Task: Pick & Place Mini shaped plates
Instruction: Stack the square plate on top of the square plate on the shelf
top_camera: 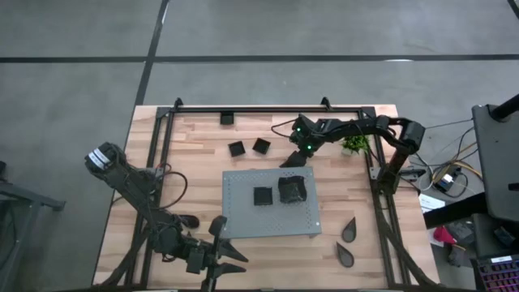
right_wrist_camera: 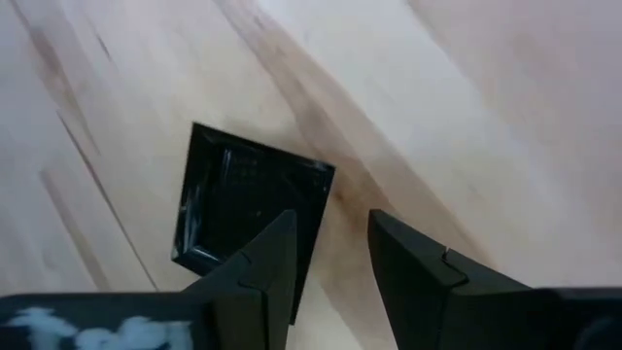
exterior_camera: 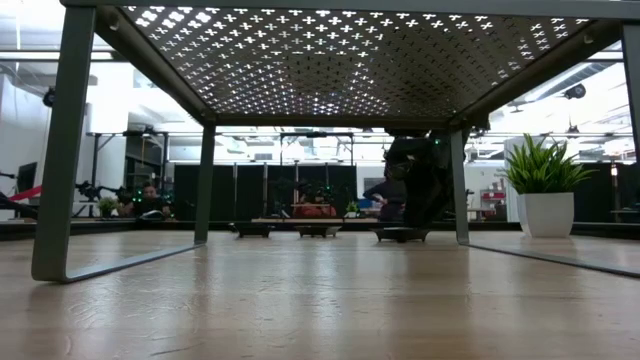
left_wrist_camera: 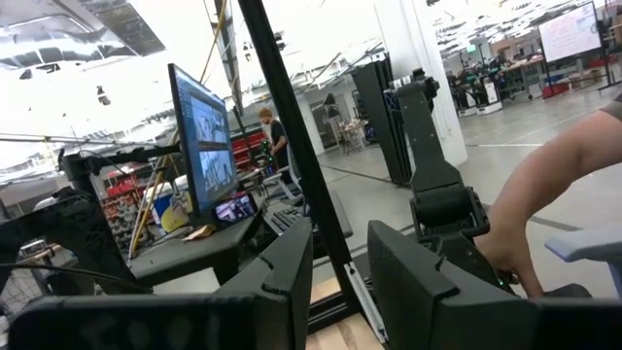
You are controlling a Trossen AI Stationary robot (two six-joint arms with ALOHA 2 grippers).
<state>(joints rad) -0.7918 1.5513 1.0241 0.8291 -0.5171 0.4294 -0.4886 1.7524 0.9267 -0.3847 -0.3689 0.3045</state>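
Right gripper [right_wrist_camera: 330,262] hangs low w/ fingers apart, straddling one edge of a square black plate [right_wrist_camera: 248,199] on the bare wood just off the grey board [top_camera: 243,223], prob. lining up a rim pinch; left gripper [left_wrist_camera: 335,282], fingers apart, idles at the near edge.

Bare table [top_camera: 195,138] is left around the two small square plates [top_camera: 248,148]. The potted plant [top_camera: 354,145] stands just beside the right arm. The grey board [top_camera: 243,219] is only slightly covered by two plates [top_camera: 278,191].
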